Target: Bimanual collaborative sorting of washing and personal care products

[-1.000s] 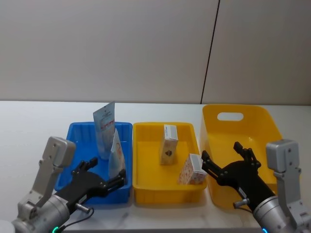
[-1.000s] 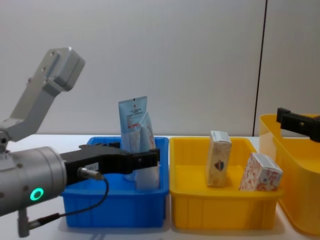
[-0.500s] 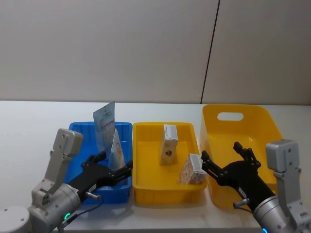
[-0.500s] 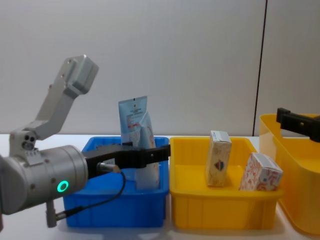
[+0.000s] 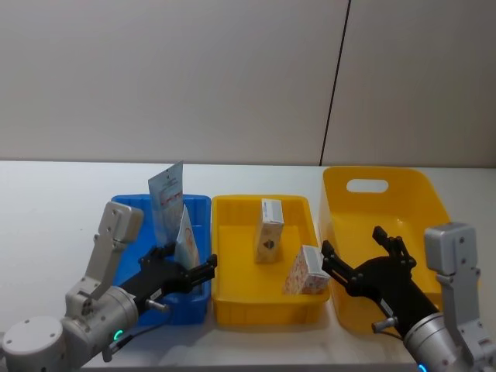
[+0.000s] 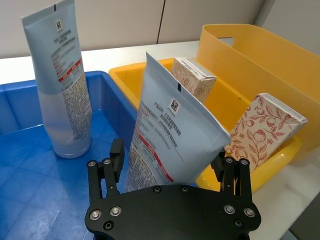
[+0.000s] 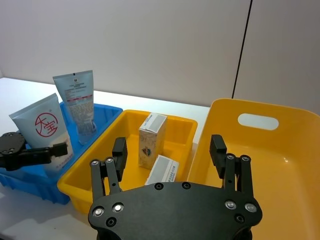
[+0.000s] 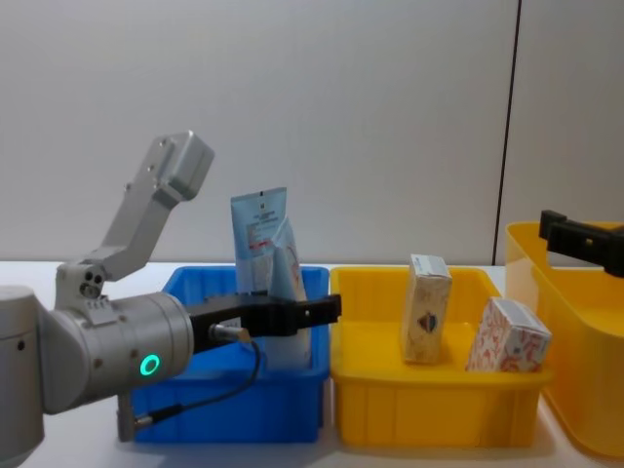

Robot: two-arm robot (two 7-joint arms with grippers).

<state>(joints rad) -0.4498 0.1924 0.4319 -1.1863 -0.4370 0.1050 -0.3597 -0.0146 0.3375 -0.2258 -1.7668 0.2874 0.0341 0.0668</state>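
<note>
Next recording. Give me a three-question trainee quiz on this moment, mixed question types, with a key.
1. Which container holds the cream carton and the red-printed carton?
A. blue tray
B. small yellow tray
C. large yellow bin
2. True or false: the right gripper is shut on a carton.
3. Fill in: the left gripper has its open fingers on either side of a ___ in the blue tray.

Key
1. B
2. False: it is open, holding nothing, by the large yellow bin.
3. pale-blue tube
</note>
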